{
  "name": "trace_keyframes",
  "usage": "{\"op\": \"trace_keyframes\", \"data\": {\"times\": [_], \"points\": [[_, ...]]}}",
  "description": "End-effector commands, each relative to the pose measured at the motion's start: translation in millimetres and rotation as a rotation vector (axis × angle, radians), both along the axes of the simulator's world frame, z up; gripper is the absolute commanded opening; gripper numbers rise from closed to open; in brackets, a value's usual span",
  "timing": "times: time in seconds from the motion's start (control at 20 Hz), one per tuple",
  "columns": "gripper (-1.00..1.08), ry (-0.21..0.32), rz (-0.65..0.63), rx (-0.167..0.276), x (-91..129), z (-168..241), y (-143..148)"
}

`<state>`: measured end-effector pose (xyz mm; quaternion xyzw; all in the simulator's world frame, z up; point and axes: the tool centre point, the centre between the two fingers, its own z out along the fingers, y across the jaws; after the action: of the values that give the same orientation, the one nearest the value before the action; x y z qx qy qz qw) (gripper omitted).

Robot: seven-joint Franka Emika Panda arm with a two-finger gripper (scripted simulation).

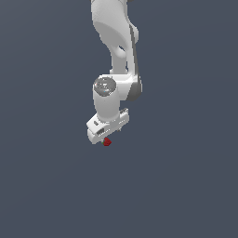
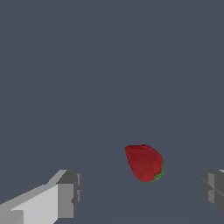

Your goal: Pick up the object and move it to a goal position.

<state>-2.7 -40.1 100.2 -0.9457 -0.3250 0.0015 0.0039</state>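
The white gripper (image 1: 105, 137) is hanging over the little red object (image 1: 107, 142), and its jaws are standing wide apart, not touching it.

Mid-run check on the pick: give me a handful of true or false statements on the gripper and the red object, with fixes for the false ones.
1. The gripper is open. True.
2. The fingers are clamped on the strawberry. False: in the wrist view it sits in the gap between them, with space on both sides.
3. The strawberry has a small green tip. True.
4. In the exterior view the strawberry lies far off from the gripper. False: it shows right at the gripper's lower edge.
5. A second red object lies nearby. False: only one is visible.
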Motion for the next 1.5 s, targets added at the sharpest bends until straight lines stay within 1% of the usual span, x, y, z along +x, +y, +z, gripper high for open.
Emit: {"op": "trace_keyframes", "data": {"times": [0.0,0.35,0.65,0.9,1.15,1.45], "points": [[1.00,-0.001,0.064,-0.002,0,-5,-6],[1.00,-0.004,0.211,-0.004,0,-18,-20],[1.00,-0.006,0.288,-0.005,-1,-25,-27],[1.00,-0.006,0.316,-0.005,-1,-27,-30],[1.00,-0.006,0.315,-0.005,-1,-29,-30],[1.00,-0.006,0.317,-0.005,-2,-51,-30]]}}
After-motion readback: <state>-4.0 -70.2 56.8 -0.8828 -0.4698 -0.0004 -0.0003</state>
